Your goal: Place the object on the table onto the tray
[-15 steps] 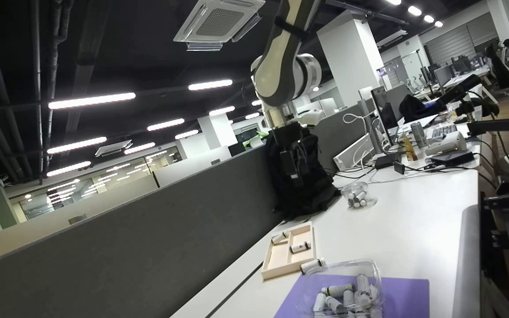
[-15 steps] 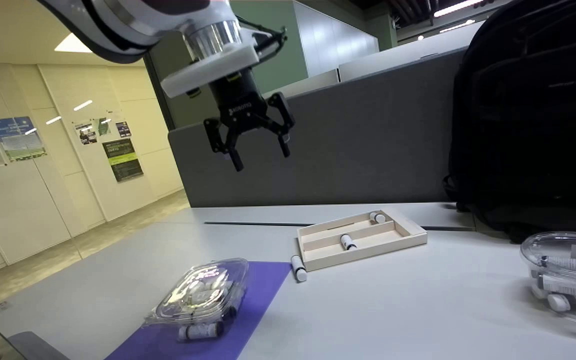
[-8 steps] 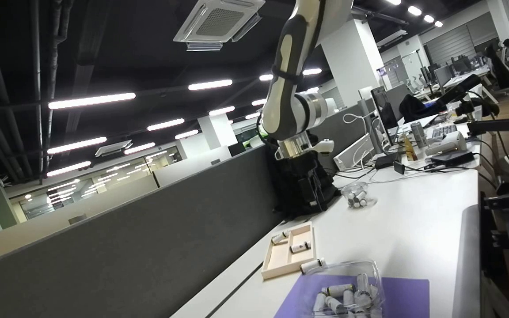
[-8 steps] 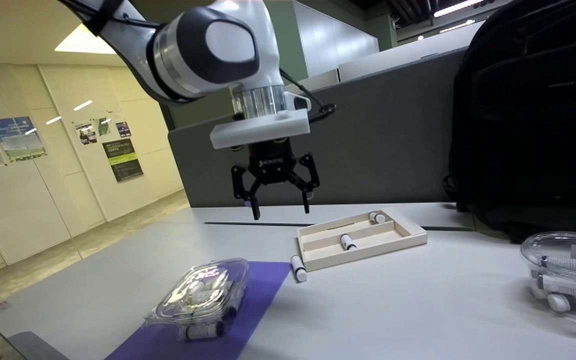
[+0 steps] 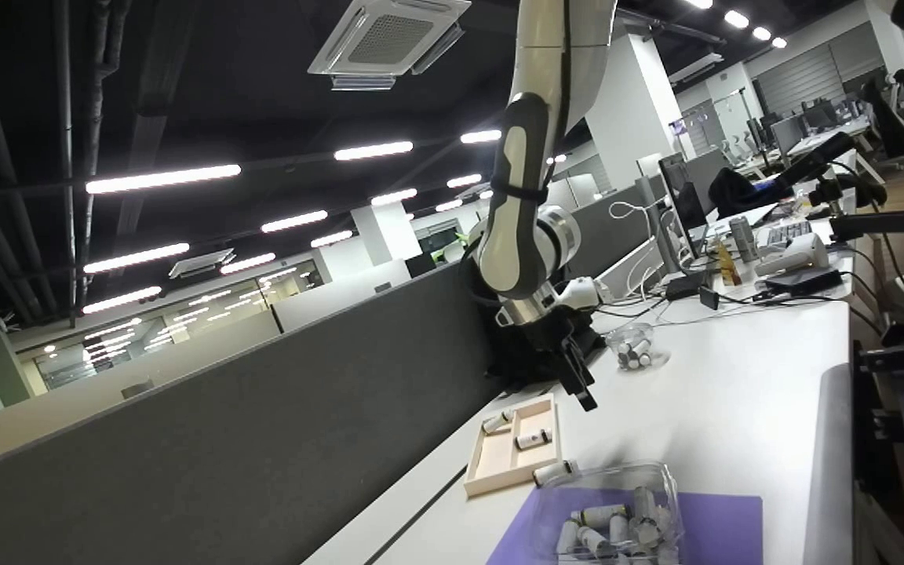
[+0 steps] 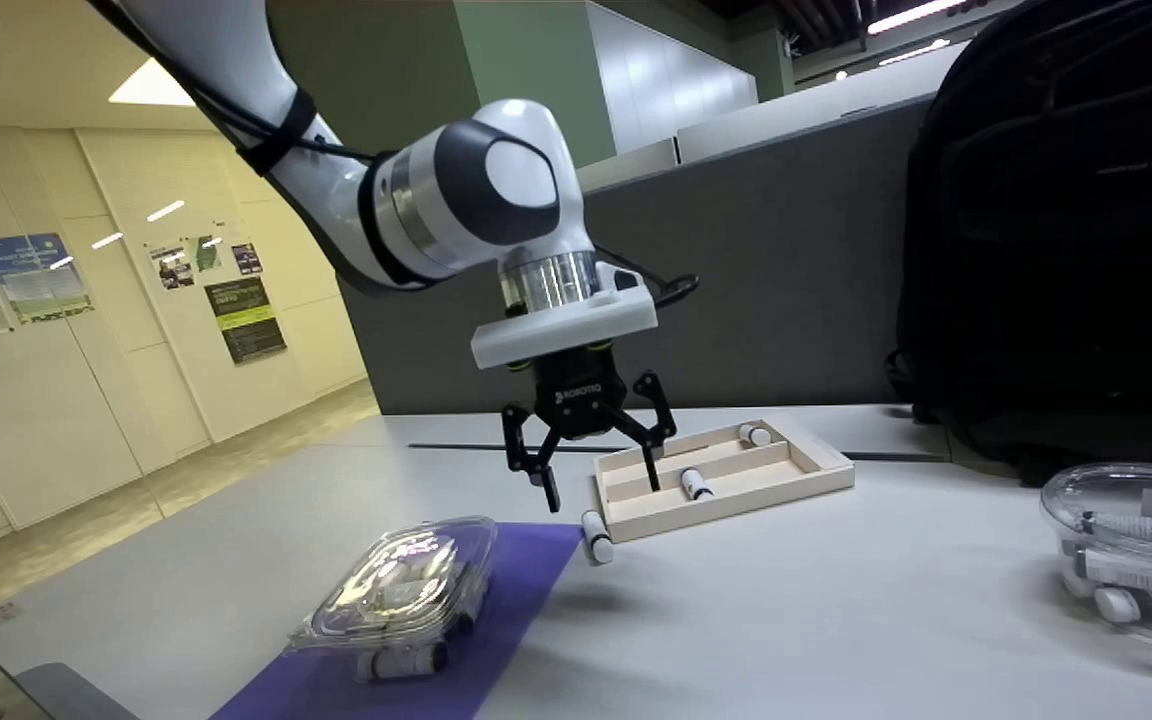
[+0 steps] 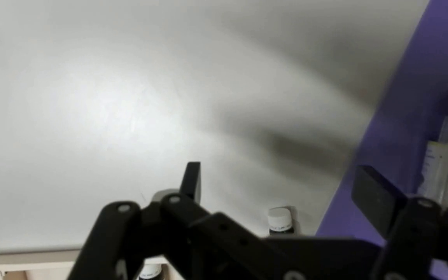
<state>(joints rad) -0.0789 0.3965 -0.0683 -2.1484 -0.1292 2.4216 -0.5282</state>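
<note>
One vial lies just beside the tray; lowered off-centre, the spread tool could strike the tray first.

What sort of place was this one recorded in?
Most likely an open-plan office. A grey partition wall runs along the long white table, a monitor and keyboard stand farther along it, and more screens show in the background.
</note>
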